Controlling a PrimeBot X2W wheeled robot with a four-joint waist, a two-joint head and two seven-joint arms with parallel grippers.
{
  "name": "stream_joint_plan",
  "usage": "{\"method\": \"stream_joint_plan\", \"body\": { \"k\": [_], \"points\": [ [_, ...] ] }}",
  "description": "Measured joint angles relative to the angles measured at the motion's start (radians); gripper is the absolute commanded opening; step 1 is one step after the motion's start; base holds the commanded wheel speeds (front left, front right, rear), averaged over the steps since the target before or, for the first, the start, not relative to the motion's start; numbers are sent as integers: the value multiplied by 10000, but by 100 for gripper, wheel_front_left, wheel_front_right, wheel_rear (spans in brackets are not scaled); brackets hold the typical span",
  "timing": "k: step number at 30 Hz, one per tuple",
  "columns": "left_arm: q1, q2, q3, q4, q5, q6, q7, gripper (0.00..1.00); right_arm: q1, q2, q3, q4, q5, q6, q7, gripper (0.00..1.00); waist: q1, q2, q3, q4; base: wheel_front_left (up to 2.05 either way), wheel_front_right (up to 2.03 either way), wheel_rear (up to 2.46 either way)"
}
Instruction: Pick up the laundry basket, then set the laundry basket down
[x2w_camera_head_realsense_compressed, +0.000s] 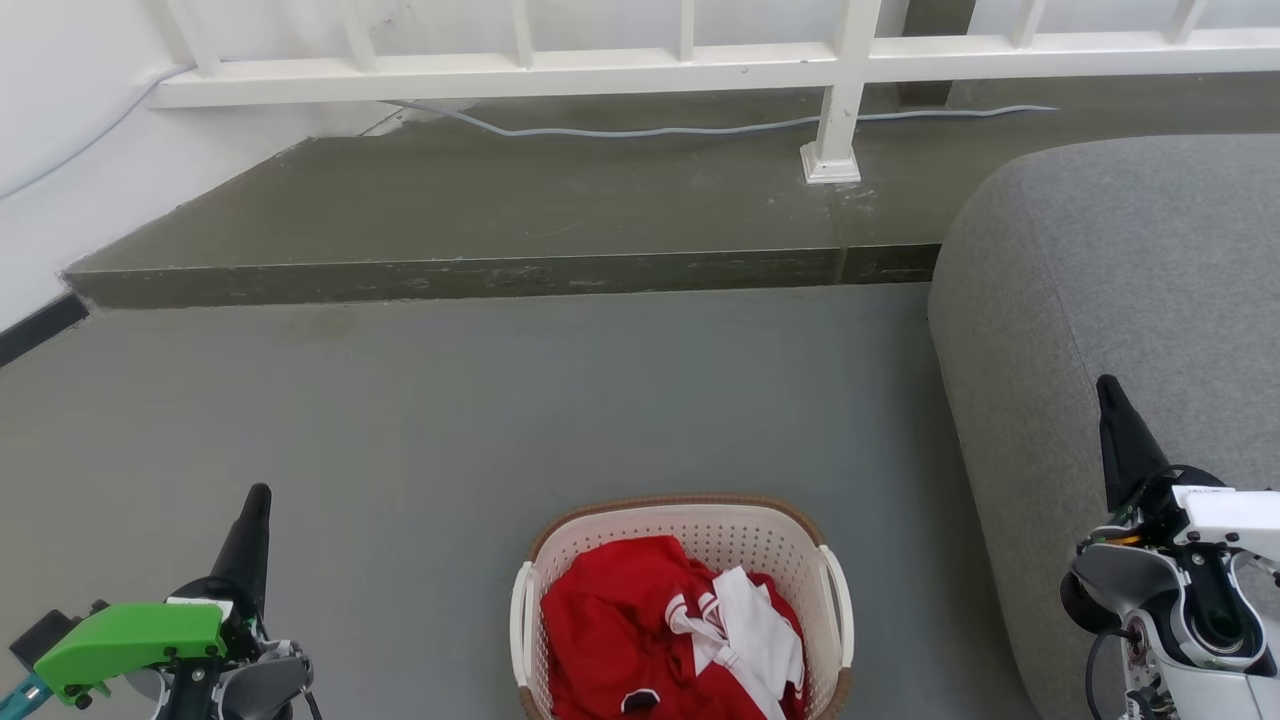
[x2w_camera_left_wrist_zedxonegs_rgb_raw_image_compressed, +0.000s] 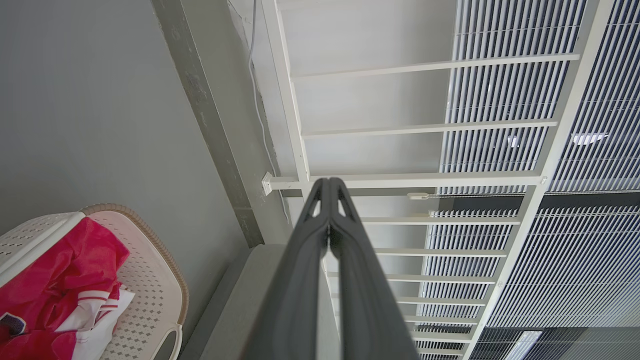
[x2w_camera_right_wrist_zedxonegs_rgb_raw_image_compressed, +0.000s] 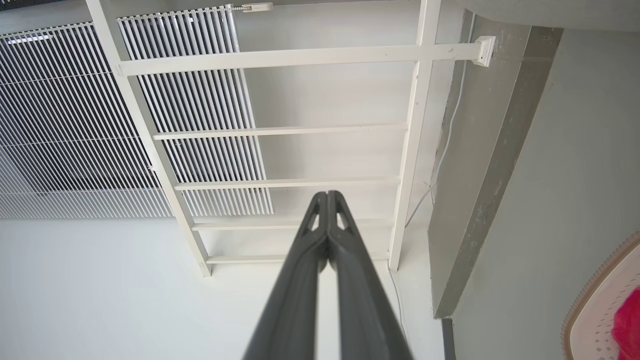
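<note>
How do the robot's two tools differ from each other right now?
The left tool carries a bright green part at its base; the right tool sits on a white housing. The left tool shows over the floor, the right tool against the grey upholstered seat. Both are shut, hold nothing, and flank the laundry basket without touching it.
</note>
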Motion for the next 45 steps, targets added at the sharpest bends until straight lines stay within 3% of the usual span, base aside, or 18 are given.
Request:
{"method": "stream_joint_plan", "body": {
  "k": [7, 8, 9, 10, 15, 33, 45],
  "points": [
    [0, 0, 2, 0, 0, 0, 0, 0, 0, 0, 2, 0, 0, 0, 0, 0, 0, 0, 0, 0, 0, 0, 0],
    [0, 0, 2, 0, 2, 0, 0, 100, 0, 0, 2, 0, 0, 0, 0, 100, 0, 0, 0, 0, 0, 0, 0],
    [28, -10, -10, 65, 2, 4, 0, 0, 10, 17, -2, 71, -2, -25, 0, 0, 0, 0, 0, 0, 0, 0, 0],
    [102, -44, -21, 169, 2, 10, 0, 100, 53, 56, 0, 180, -2, -44, 0, 100, 0, 0, 0, 0, 0, 0, 0],
    [449, -247, -79, 529, 2, 15, -4, 100, 465, 261, 38, 527, -2, -48, 0, 100, 0, 0, 4, 1, 0, 0, 0],
    [446, -215, -136, 36, 240, 13, -493, 100, 441, 238, 500, 15, -384, -46, -564, 100, 1, 0, 71, 25, 0, 0, 0],
    [444, 121, -523, -270, 1427, 13, -959, 100, 389, -88, 1020, -316, -1455, -46, -1016, 100, 1, 0, 123, 32, 0, 0, 0]
  ]
}}
